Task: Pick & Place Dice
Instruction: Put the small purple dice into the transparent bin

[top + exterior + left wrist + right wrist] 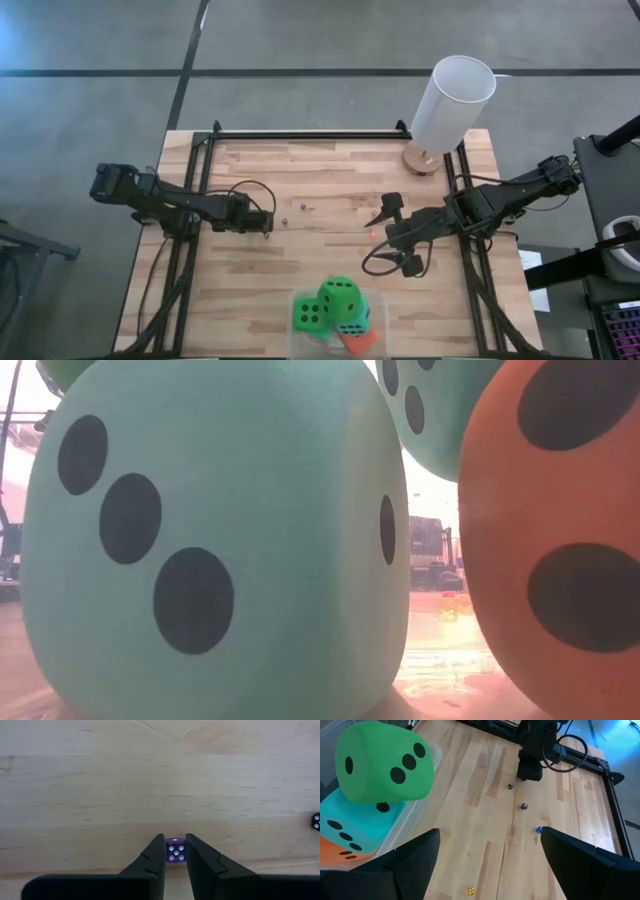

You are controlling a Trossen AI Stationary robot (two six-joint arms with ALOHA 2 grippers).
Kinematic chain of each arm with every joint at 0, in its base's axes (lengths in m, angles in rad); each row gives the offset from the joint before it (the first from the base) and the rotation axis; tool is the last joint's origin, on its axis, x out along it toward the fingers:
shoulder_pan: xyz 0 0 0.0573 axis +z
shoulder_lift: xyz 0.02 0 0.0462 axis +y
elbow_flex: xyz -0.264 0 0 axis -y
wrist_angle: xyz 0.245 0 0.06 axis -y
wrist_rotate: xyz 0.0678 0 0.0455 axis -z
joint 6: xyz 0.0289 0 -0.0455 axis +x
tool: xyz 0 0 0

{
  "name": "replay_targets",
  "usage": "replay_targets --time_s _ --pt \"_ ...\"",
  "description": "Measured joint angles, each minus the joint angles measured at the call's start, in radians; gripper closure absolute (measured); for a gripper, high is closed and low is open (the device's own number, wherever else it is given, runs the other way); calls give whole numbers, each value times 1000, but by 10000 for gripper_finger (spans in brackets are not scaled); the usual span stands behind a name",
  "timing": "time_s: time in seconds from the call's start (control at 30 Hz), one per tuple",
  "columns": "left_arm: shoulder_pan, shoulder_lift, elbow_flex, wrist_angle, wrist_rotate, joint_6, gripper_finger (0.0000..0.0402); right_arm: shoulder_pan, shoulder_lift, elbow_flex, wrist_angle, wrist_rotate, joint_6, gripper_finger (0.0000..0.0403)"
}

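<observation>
Small die (pixel 175 851) between left claw (pixel 175 862) fingers

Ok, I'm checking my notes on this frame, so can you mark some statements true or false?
1. A small purple die sits right at the tip of the left hand. True.
2. The right hand is shut on a die. False: it is wide open and holds nothing.
3. The large dice lie scattered across the table. False: they are piled in a clear bin at the table's edge.
4. A white cylinder stands near a table corner on the right arm's side. True.
</observation>
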Motion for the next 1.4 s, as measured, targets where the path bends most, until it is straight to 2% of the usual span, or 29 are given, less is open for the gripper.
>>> replay_targets --time_s 0.23,0.5,0.9,1.03,1.17,1.3,1.4 --pt "0 -4 0 0 0 24 345 0 0 0 0 0 -31 60" --pt "-5 -79 0 -2 -28 40 345 0 0 0 0 0 -31 60" --pt "-6 -322 0 -4 -65 206 344 0 0 0 0 0 -31 60" --pt "-8 -408 0 16 -88 292 344 0 0 0 -1 0 -27 60" --pt "-13 -482 0 106 -90 418 344 0 0 0 -1 0 -27 60" --pt "-28 -539 0 255 -72 632 343 0 0 0 0 0 -31 60" --pt "-43 -562 0 395 -14 813 343 0 0 0 -1 0 -32 60"
